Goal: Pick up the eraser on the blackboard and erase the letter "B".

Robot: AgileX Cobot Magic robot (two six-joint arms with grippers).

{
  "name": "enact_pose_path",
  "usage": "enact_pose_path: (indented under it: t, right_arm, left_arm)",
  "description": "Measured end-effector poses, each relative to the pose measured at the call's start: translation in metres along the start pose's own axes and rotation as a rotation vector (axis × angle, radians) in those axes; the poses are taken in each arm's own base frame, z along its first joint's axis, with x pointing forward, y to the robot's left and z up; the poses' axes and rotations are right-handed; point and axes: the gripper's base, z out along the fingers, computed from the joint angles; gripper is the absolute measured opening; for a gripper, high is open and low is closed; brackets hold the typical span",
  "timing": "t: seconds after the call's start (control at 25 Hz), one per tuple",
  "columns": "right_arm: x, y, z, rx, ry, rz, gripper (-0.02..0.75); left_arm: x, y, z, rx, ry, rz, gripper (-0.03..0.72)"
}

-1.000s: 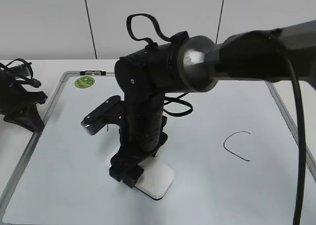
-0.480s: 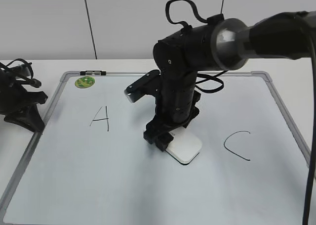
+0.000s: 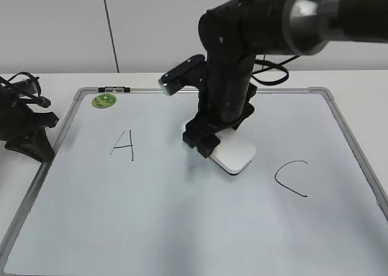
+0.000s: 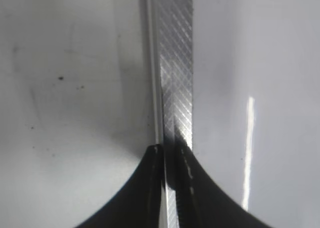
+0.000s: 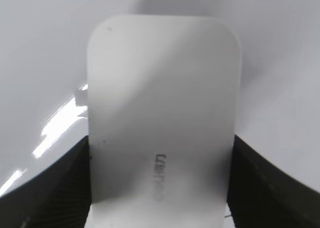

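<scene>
The blackboard (image 3: 151,227) lies flat on the table, a white board in a grey frame. My right gripper (image 3: 205,144) is shut on the white eraser (image 3: 234,155) and holds it just above the board's middle. In the right wrist view the eraser (image 5: 162,102) fills the space between the right gripper's (image 5: 160,193) dark fingers, grey lettering facing up. A black "A" (image 3: 123,144) is left of the eraser and a black "C" (image 3: 291,178) is to its right. No letter "B" shows between them. My left gripper (image 3: 31,144) rests shut at the board's left frame (image 4: 172,62).
A round green magnet (image 3: 103,100) sits at the board's far left corner, beside a small black clip (image 3: 115,90) on the frame. The right arm (image 3: 242,39) reaches over the back middle of the board. A white wall stands behind the table.
My right gripper has slid the eraser from the front left of the board to the right and farther back. The "A" has come into view. The left arm has not moved.
</scene>
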Motion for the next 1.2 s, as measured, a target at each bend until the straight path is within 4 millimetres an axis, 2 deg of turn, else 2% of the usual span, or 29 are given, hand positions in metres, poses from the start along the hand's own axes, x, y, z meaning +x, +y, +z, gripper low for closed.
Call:
enact_pose_path:
  t: [0.2, 0.4, 0.52, 0.76, 0.96, 1.2]
  right_arm:
    - [0.013, -0.032, -0.021, 0.013, 0.006, 0.083, 0.54]
    - [0.038, -0.081, -0.03, 0.019, 0.026, 0.243, 0.539]
    - [0.064, -0.114, -0.024, 0.023, 0.077, 0.371, 0.539]
    - [0.117, -0.161, -0.005, -0.022, 0.146, 0.607, 0.539]
    - [0.143, -0.185, -0.001, -0.042, 0.145, 0.729, 0.539]
    - [0.152, -0.191, 0.006, -0.045, 0.119, 0.775, 0.539]
  left_arm:
    - [0.0, 0.0, 0.0, 0.0, 0.0, 0.0, 0.034]
    - [0.0, 0.0, 0.0, 0.002, -0.001, -0.001, 0.034]
    - [0.0, 0.0, 0.0, 0.001, -0.002, -0.001, 0.034]
    - [0.0, 0.0, 0.0, 0.001, -0.002, -0.001, 0.034]
    - [0.0, 0.0, 0.0, 0.003, -0.003, -0.003, 0.034]
    - [0.0, 0.0, 0.0, 0.003, -0.003, -0.003, 0.034]
